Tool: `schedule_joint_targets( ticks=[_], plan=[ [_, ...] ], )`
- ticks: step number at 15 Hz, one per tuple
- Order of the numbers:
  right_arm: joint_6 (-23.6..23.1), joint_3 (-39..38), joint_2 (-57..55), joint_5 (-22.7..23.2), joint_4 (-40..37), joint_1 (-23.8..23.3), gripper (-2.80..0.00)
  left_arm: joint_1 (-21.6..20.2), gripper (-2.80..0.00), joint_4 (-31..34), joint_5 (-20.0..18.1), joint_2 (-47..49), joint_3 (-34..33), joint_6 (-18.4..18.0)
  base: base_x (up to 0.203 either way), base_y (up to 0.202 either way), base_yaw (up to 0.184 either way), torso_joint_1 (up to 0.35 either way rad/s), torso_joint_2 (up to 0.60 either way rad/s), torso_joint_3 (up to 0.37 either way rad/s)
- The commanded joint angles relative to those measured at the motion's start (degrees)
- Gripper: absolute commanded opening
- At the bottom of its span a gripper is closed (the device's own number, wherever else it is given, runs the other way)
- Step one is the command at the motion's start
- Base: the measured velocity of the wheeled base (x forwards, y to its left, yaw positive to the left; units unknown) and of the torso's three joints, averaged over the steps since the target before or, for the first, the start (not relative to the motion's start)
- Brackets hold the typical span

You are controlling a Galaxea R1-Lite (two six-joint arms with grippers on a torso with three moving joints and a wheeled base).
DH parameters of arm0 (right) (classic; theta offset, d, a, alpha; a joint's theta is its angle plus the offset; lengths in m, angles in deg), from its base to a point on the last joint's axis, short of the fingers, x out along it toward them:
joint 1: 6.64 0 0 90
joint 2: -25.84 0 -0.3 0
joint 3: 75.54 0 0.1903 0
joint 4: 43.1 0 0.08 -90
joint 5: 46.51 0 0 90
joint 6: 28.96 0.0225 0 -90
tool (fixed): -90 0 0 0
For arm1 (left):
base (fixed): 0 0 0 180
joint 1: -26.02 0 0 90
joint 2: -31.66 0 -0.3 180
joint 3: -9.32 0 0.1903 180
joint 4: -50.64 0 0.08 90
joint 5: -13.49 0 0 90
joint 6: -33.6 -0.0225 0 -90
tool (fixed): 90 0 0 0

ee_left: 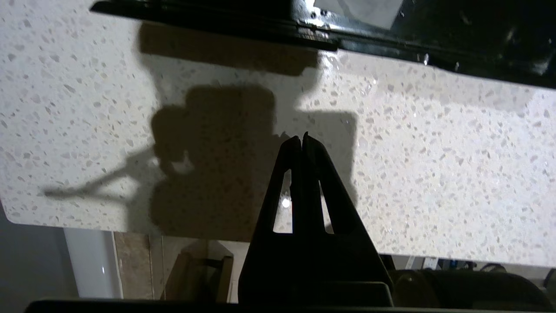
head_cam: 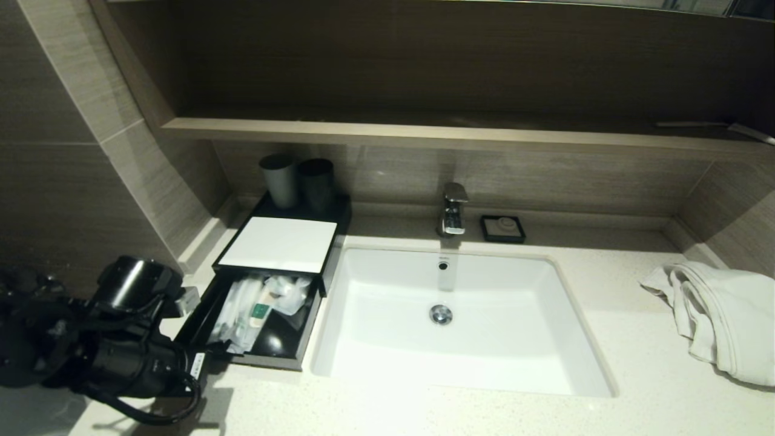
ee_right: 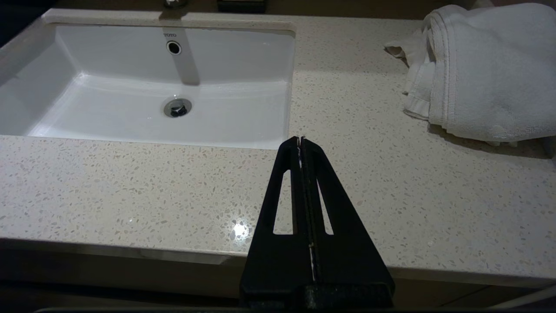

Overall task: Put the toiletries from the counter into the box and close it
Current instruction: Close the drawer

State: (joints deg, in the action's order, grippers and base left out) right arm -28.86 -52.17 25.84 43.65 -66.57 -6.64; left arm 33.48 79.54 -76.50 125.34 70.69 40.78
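Observation:
The black box [head_cam: 278, 243] with its white top panel stands at the counter's [head_cam: 636, 363] left end. Its front drawer [head_cam: 266, 361] is pulled out, with several crinkly white sachets [head_cam: 257, 306] with green items lying inside. No sachet shows on the counter. My left arm [head_cam: 121, 351] is low at the front left, beside the drawer's front corner. In the left wrist view my left gripper [ee_left: 301, 138] is shut and empty over bare counter, a little short of the drawer front [ee_left: 217, 21]. My right gripper [ee_right: 300, 140] is shut and empty above the counter's front edge, right of the sink [ee_right: 152, 87].
Two grey cups [head_cam: 281, 178] stand at the back of the box. A faucet [head_cam: 453, 209] and a small black soap dish [head_cam: 502, 228] are behind the white sink [head_cam: 514, 339]. A white towel [head_cam: 720, 315] lies at the right end. A wooden shelf [head_cam: 424, 133] runs overhead.

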Motion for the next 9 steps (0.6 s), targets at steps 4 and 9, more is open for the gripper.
schedule_joint_targets(
  ticks=[4, 9],
  plan=[
    [-0.01, 0.0, 0.0, 0.02, 0.01, 0.0, -2.8, -0.08, -2.8, -1.57, 0.25, 1.86, -0.82, 0.38, 0.0, 0.0, 0.0, 0.0, 0.0, 0.0],
    [-0.01, 0.0, 0.0, 0.02, 0.01, 0.0, -2.8, -0.34, -2.8, -1.66, 0.25, 2.64, 0.06, 0.66, 0.0, 0.0, 0.0, 0.0, 0.0, 0.0]
  ],
)
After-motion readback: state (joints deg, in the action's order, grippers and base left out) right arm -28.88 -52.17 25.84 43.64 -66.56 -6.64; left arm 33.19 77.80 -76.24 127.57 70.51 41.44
